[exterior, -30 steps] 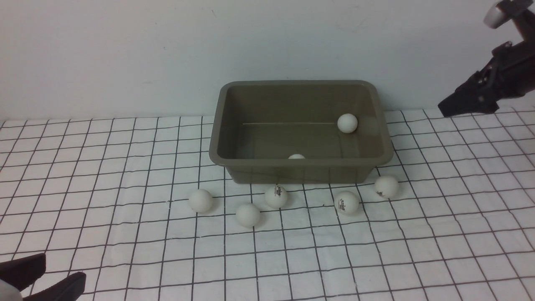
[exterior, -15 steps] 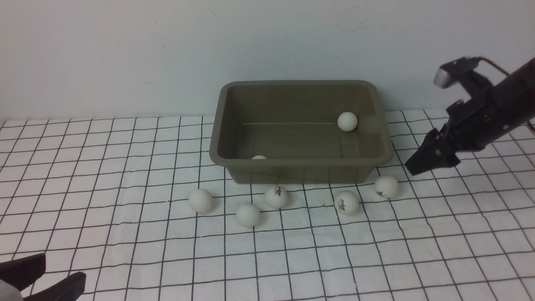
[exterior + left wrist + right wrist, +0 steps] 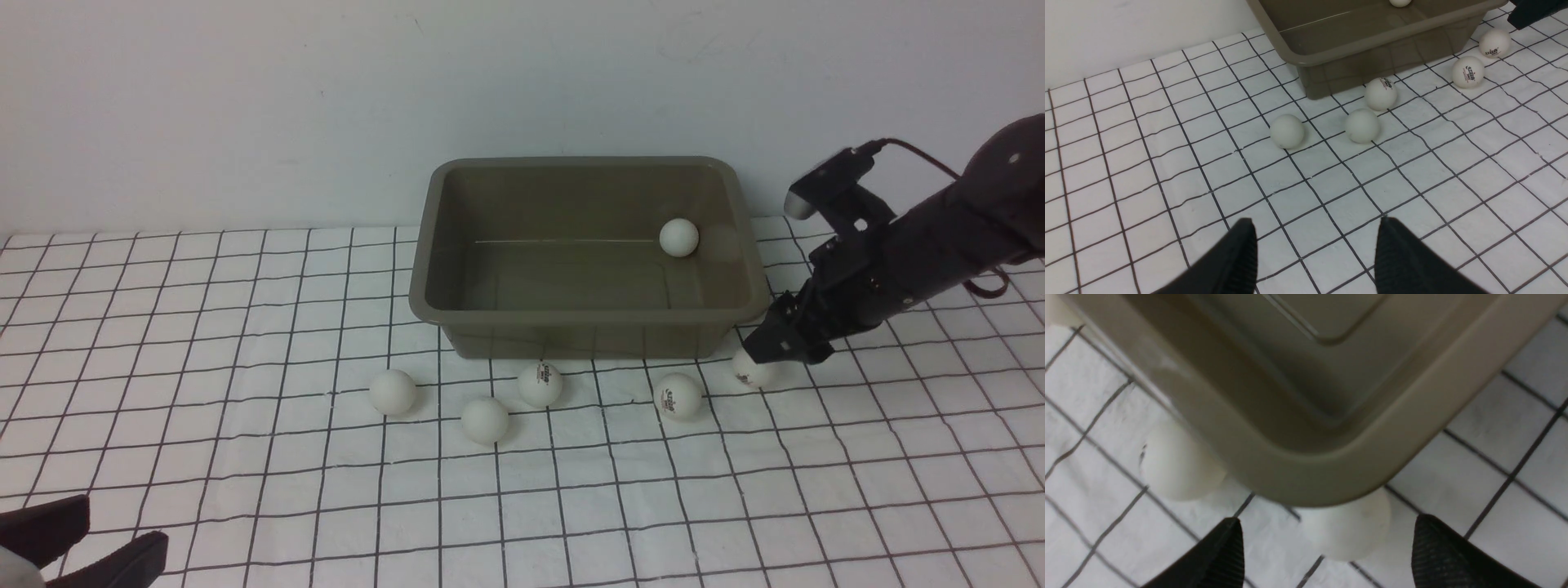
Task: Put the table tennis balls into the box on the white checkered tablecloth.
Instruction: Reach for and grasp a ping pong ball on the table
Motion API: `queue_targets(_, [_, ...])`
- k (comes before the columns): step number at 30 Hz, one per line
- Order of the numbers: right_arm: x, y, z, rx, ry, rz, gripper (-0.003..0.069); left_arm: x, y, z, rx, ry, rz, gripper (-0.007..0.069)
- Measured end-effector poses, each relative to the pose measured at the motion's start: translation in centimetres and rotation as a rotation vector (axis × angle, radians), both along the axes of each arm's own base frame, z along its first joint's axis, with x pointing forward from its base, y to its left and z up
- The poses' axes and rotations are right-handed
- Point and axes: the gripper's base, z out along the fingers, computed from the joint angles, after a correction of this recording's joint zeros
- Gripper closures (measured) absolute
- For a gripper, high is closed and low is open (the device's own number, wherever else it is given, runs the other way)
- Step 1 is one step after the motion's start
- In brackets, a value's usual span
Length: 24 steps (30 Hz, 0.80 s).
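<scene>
The olive-grey box (image 3: 588, 317) stands on the white checkered tablecloth (image 3: 245, 343) near the wall. One table tennis ball (image 3: 678, 238) shows inside it at the right. Several more balls lie on the cloth before its front wall, among them ones at far left (image 3: 393, 391) and right of middle (image 3: 679, 396). My right gripper (image 3: 763, 351) is open and low over the rightmost ball (image 3: 744, 376), by the box's front right corner. In the right wrist view that ball (image 3: 1347, 531) sits between the open fingers (image 3: 1437, 555), apart from both. My left gripper (image 3: 1314, 241) is open and empty, at the near left.
The box's flared rim (image 3: 1331, 473) overhangs the ball between my right fingers, and a second ball (image 3: 1180, 465) lies close beside it. In the left wrist view the nearest balls (image 3: 1287, 130) (image 3: 1362, 125) lie well ahead of the fingers. A pale wall rises behind the box.
My right arm has swung down from the upper right to the rightmost ball. A ball seen low against the box's front wall rolled left and out of sight. The left gripper stayed still.
</scene>
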Motion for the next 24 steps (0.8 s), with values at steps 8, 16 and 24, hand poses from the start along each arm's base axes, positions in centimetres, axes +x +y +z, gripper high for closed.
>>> queue_targets(8, [0.4, 0.0, 0.1, -0.03, -0.051, 0.008, 0.0164, 0.0, 0.0, 0.0, 0.0, 0.0, 0.0, 0.0268])
queue_targets(16, [0.7, 0.0, -2.0, -0.032, -0.001, 0.005, 0.0164, 0.0, 0.0, 0.0, 0.0, 0.0, 0.0, 0.0268])
queue_targets(24, [1.0, 0.3, -4.1, 0.002, 0.042, 0.008, 0.0164, 0.0, 0.0, 0.0, 0.0, 0.0, 0.0, 0.0268])
